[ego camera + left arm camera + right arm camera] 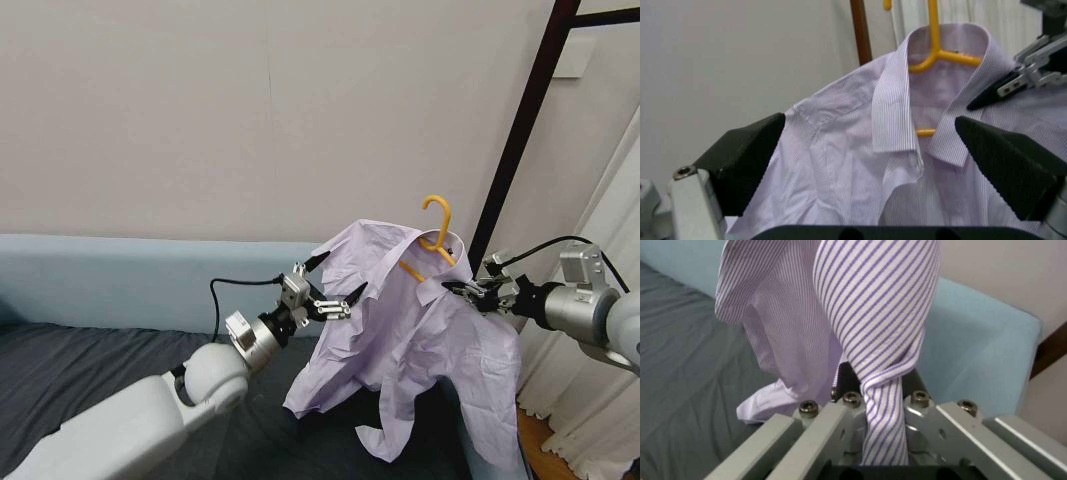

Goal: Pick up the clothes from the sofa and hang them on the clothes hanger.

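Note:
A lilac striped shirt [420, 340] hangs in the air on a yellow hanger [437, 232], above the sofa's right end. My right gripper [468, 292] is shut on the shirt's fabric [873, 315] just right of the collar; the cloth is pinched between its jaws. My left gripper [338, 303] is open at the shirt's left shoulder, holding nothing. In the left wrist view its black fingers [747, 155] spread wide in front of the collar [907, 100] and hanger [937, 50], with the right gripper [1013, 82] beyond.
The dark pole of the clothes rack [520, 130] rises just behind and right of the hanger. The sofa has a pale blue back [120, 280] and a dark grey seat [60, 380]. White curtains [600, 400] hang at the far right.

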Tool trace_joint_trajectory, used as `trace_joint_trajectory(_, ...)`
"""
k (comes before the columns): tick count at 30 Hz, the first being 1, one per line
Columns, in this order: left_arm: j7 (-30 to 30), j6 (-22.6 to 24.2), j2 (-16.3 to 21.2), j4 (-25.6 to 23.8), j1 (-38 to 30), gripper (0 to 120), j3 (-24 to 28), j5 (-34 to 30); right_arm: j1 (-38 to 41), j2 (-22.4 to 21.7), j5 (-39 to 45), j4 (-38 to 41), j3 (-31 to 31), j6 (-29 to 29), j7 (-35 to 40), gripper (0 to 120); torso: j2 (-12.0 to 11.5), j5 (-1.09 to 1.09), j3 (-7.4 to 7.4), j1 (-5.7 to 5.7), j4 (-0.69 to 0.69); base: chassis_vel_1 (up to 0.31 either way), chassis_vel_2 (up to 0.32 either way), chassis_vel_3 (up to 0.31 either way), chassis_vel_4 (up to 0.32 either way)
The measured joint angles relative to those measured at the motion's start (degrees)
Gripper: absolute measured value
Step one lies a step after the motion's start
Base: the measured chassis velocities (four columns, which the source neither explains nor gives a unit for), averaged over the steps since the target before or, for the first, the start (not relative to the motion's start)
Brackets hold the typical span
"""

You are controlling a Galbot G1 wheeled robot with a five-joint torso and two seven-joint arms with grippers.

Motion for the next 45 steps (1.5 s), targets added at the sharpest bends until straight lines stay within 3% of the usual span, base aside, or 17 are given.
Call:
trace_joint_trajectory(8,-6.70,1.48,-4.25,0.29,3.51,95,-0.55,3.33,-0.86,2.77,2.04,2.08,0.34,-0.99,7.17,3,0.00,0.01,0.00,0.00,0.00,0.000,0.000,0.000,0.000)
trace_joint_trajectory(19,-9.62,2.15,-8.33,3.26,3.15,79,1.24,5.48,-0.81,3.55,3.26,3.10,0.33,-1.47,8.66,3,0.00,0.01,0.00,0.00,0.00,0.000,0.000,0.000,0.000)
trace_joint_trajectory(25,-10.88,2.80,-12.44,5.73,0.79,78,3.44,5.61,-0.82,3.55,3.91,4.11,0.51,-1.50,8.39,3,0.00,0.01,0.01,0.00,-0.01,0.000,0.000,0.000,0.000)
trace_joint_trajectory(33,-11.23,3.07,-15.03,7.64,-0.46,77,4.14,5.63,-0.55,3.34,4.44,4.34,0.57,-1.50,8.04,3,0.00,0.01,0.01,0.00,0.00,0.000,0.000,0.000,0.000)
trace_joint_trajectory(36,-11.49,3.00,-16.07,8.64,-0.95,64,4.17,5.87,-0.58,3.27,4.44,4.17,0.57,-1.50,7.95,3,0.00,0.01,0.01,0.00,0.00,0.000,0.000,0.000,0.000)
trace_joint_trajectory(38,-11.49,2.98,-16.24,8.75,-1.06,62,4.20,5.88,-0.61,3.25,4.43,4.17,0.57,-1.50,7.94,3,0.00,0.01,0.01,0.00,0.00,0.000,0.000,0.000,0.000)
trace_joint_trajectory(42,-11.49,2.97,-17.45,9.61,-2.08,40,4.46,5.81,-0.54,3.20,4.61,4.17,0.55,-1.51,7.84,3,0.00,0.01,0.01,0.00,0.00,0.000,0.000,0.000,0.000)
trace_joint_trajectory(45,-11.55,2.96,-17.85,10.00,-2.46,35,4.55,5.80,-0.46,3.18,4.65,4.17,0.53,-1.51,7.77,3,0.00,0.01,0.01,0.00,0.00,0.000,0.000,0.000,0.000)
